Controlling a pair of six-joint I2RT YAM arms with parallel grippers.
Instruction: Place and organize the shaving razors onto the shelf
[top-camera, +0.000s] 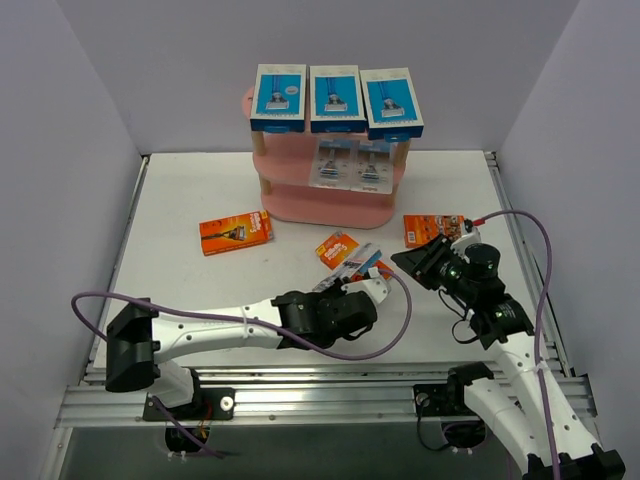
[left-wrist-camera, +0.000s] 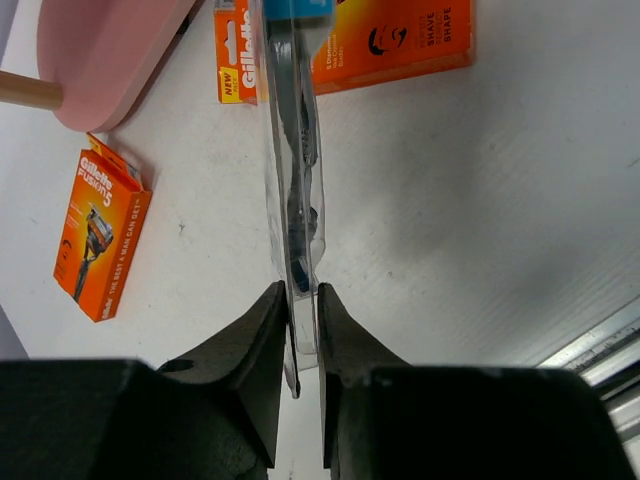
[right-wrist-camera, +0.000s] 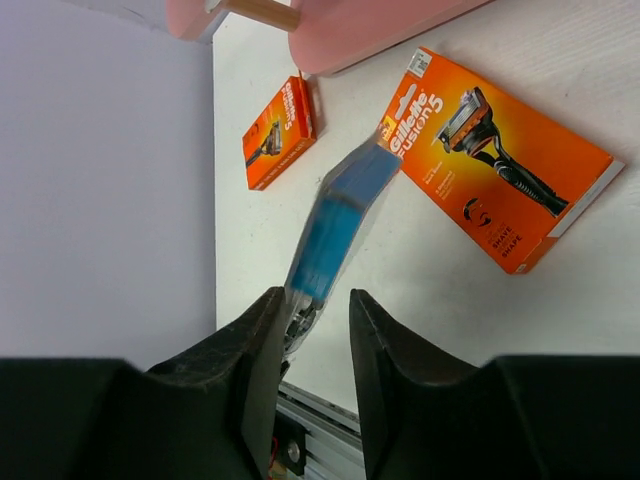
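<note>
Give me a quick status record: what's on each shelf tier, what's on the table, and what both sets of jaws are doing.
shelf top tier: three blue boxes, side by side
middle tier: two blister packs, side by side
table: three orange cards, lying flat, spread left to right
left gripper: jaws shut on third blister pack, held edge-on
right gripper: jaws open, that pack's end showing between them
not yet shelved: held pack, three cards
</note>
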